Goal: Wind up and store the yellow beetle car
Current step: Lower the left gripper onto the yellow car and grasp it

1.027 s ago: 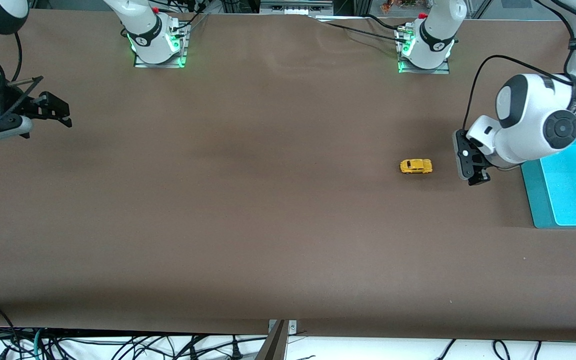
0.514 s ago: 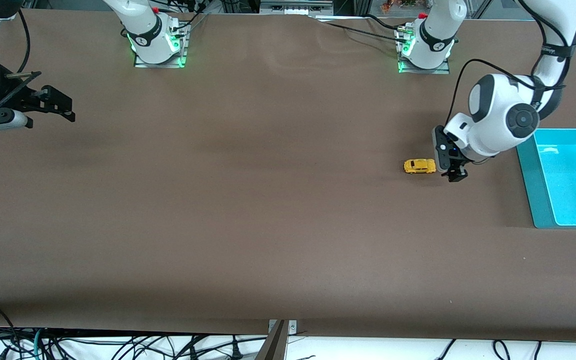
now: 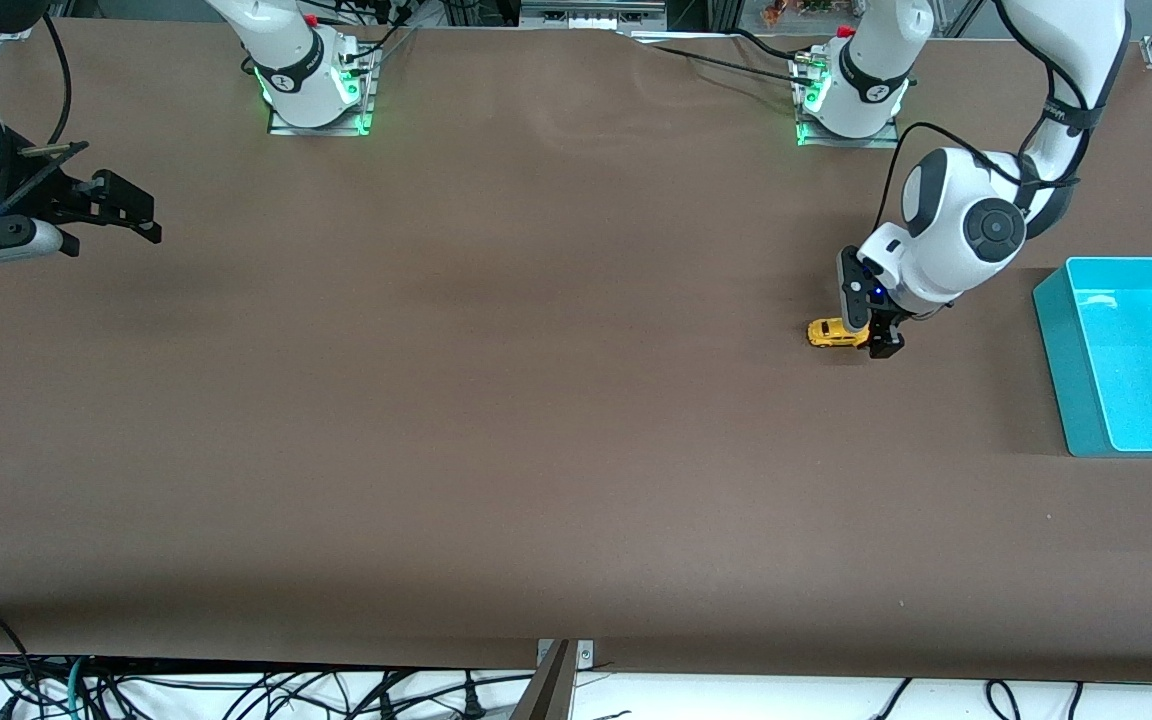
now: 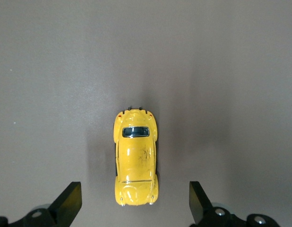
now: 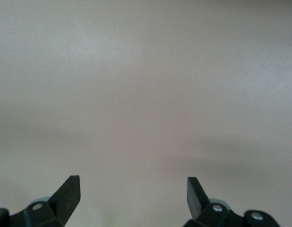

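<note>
The yellow beetle car (image 3: 833, 333) sits on the brown table toward the left arm's end. In the left wrist view the car (image 4: 135, 158) lies between my open fingers, one end level with the fingertips (image 4: 70, 198), not touched. My left gripper (image 3: 876, 335) is open and low over the car's end nearest the bin. My right gripper (image 3: 126, 215) is open and empty over bare table at the right arm's end; its wrist view shows only its fingertips (image 5: 69, 189) and table.
A turquoise bin (image 3: 1131, 355) stands at the left arm's end of the table, beside the car. The two arm bases (image 3: 316, 85) (image 3: 851, 95) stand along the table's top edge.
My left gripper has moved from beside the bin toward the car and now straddles its end. The car has barely shifted. My right gripper has drifted slightly.
</note>
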Controlling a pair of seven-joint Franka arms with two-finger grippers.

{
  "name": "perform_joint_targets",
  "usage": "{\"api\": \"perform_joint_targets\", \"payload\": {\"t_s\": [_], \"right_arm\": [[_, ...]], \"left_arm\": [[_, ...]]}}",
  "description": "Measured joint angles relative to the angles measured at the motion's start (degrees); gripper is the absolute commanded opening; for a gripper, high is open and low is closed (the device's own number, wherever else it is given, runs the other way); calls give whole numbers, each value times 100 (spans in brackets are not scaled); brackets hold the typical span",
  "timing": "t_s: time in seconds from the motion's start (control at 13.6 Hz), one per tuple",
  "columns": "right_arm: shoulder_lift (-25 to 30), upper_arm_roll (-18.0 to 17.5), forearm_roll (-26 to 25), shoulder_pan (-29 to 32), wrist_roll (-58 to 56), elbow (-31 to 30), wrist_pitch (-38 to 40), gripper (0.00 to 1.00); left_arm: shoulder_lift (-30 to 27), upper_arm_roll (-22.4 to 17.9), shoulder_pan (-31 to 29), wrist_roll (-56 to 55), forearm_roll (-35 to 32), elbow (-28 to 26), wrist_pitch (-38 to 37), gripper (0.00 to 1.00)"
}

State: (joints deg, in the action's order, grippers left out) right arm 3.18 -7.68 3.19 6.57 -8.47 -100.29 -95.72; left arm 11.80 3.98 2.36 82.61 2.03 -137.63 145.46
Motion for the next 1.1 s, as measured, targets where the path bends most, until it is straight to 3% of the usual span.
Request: {"api": "perform_joint_targets", "payload": {"t_s": [0.29,0.59,0.66,0.73,0.81,0.88,1.03,1.1], "right_arm": [[-14,28,-35,1,113,137,-7,100],[-50,21,-291,-15,113,221,1,100],[-49,20,-304,-15,113,230,2,100],[-49,20,-308,-16,113,237,9,100],[-50,20,-308,-16,113,243,22,100],[-50,20,-308,-16,113,248,28,100],[-50,20,-308,-16,113,250,36,100],[-51,20,-308,-16,113,251,36,100]], "left_arm": [[450,2,171,-359,0,-43,750,100],[647,2,249,-471,0,-41,887,100],[647,3,258,-477,0,-41,887,89],[648,2,263,-479,0,-40,887,55],[648,2,265,-481,0,-40,889,34],[647,2,265,-481,0,-38,892,26],[647,2,266,-481,0,-33,898,0],[643,2,266,-481,0,-30,898,0]]}}
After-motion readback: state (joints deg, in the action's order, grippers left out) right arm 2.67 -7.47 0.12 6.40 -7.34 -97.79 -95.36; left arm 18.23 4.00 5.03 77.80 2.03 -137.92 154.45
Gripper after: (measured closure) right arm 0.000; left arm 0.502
